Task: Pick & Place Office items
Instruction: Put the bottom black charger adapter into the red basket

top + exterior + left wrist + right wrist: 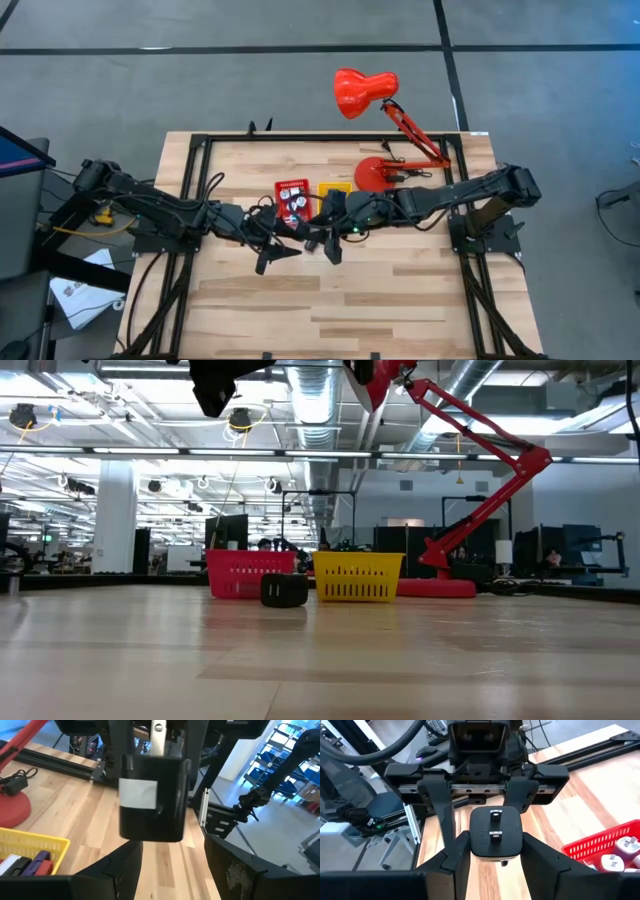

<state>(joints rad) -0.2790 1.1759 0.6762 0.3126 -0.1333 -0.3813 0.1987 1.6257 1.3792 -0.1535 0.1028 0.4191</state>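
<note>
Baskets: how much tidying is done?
Done: white plugs lie in the red basket, and small pieces in the yellow basket. In hand: the right end effector grips a black plug, facing the open left end effector. Left: one black piece on the table.

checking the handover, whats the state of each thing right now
right tool, shut on the black adapter
black adapter, held in the air, prongs showing
left tool, open, facing the adapter
red bin, upright, white pieces inside
yellow bin, upright, some pieces inside
black piece, lying loose before the red bin
red lamp, standing, arm raised
</note>
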